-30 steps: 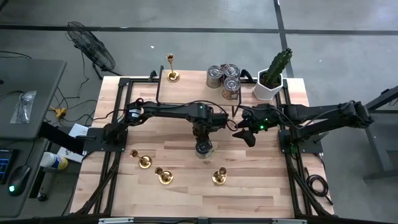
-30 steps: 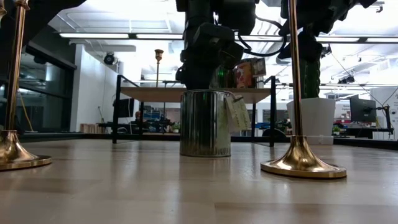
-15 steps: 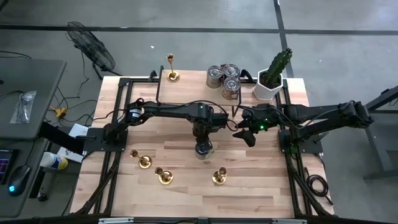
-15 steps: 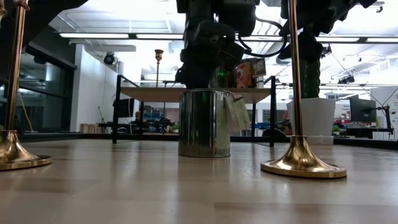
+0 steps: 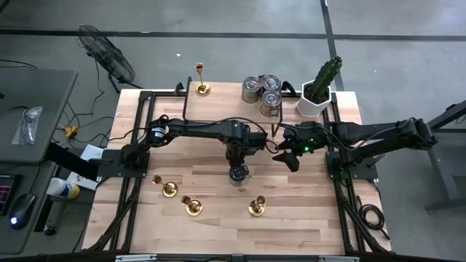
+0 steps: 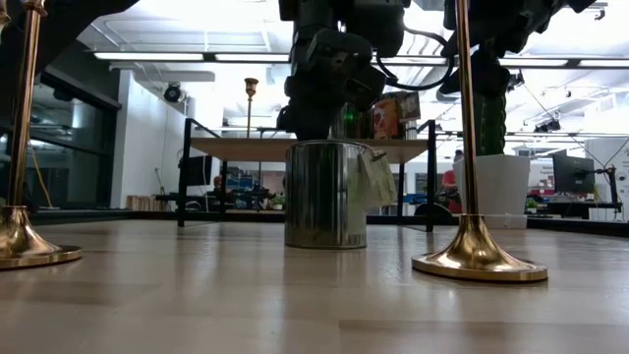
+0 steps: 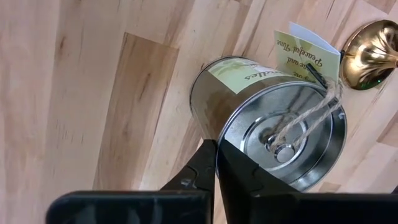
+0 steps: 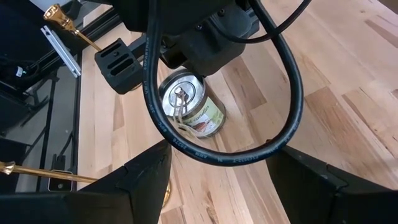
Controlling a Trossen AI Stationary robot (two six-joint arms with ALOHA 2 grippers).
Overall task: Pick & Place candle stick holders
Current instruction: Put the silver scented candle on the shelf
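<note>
The left hand (image 5: 238,172) points straight down, apparently clamped on a tin can (image 5: 239,176); the right hand (image 5: 285,157) hovers wide beside it.

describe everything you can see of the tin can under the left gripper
The tin can is a shiny silver metal cylinder standing upright on the wooden table, near its middle. It carries a pale green label on its side, and twine on its lid holds a folded paper tag with printed writing. The left gripper comes down onto it from above, its fingers against the rim. A brass candle stick holder stands close beside it.
</note>
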